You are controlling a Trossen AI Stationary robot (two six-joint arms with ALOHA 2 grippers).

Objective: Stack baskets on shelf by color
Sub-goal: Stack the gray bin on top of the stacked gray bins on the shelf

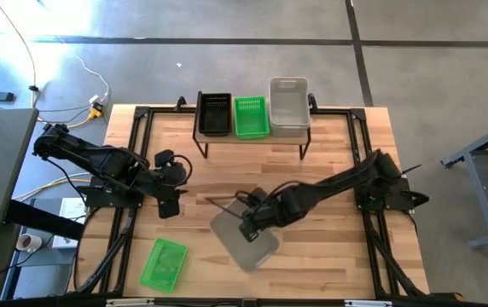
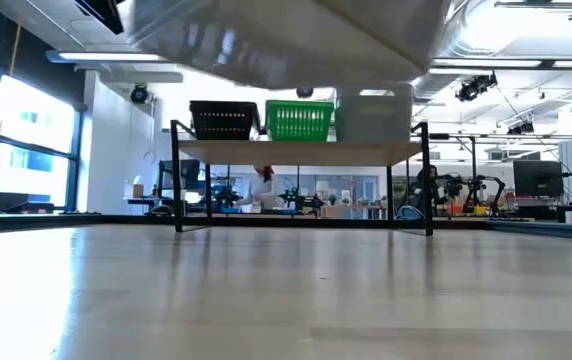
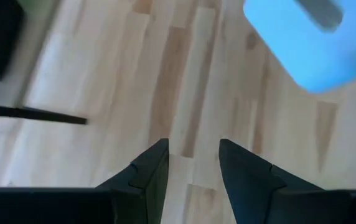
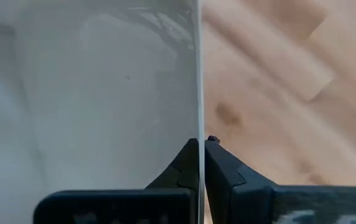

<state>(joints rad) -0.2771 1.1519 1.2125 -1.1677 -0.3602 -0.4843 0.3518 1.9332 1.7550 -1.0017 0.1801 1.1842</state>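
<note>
The shelf (image 1: pixel 252 139) stands at the table's far side. On it sit a black basket (image 1: pixel 214 113), a green basket (image 1: pixel 251 117) and a whitish-clear basket (image 1: pixel 289 107), side by side; the low view shows the same black (image 2: pixel 224 120), green (image 2: pixel 299 120) and clear (image 2: pixel 374 115) baskets. Another clear basket (image 1: pixel 244 237) is at the table's middle in my right gripper (image 1: pixel 248 228), which is shut on it. A second green basket (image 1: pixel 163 263) lies on the table near the near-left corner. My left gripper (image 1: pixel 169 207) is open above bare table, left of the middle. My right gripper (image 4: pixel 201 144) pinches one side wall of the clear basket at its rim (image 4: pixel 200 93), with one finger inside the basket and one outside. The basket is lifted clear of the table; in the low view it hangs blurred high above the tabletop (image 2: pixel 266 40).
The wooden tabletop (image 1: pixel 329 256) has black frame rails along its left and right edges. The shelf's thin black legs (image 1: pixel 200 147) stand on the far part. A blurred light-blue shape (image 3: pixel 309 43) shows ahead of my left gripper (image 3: pixel 193 155). Bare wood lies between the arms and the shelf.
</note>
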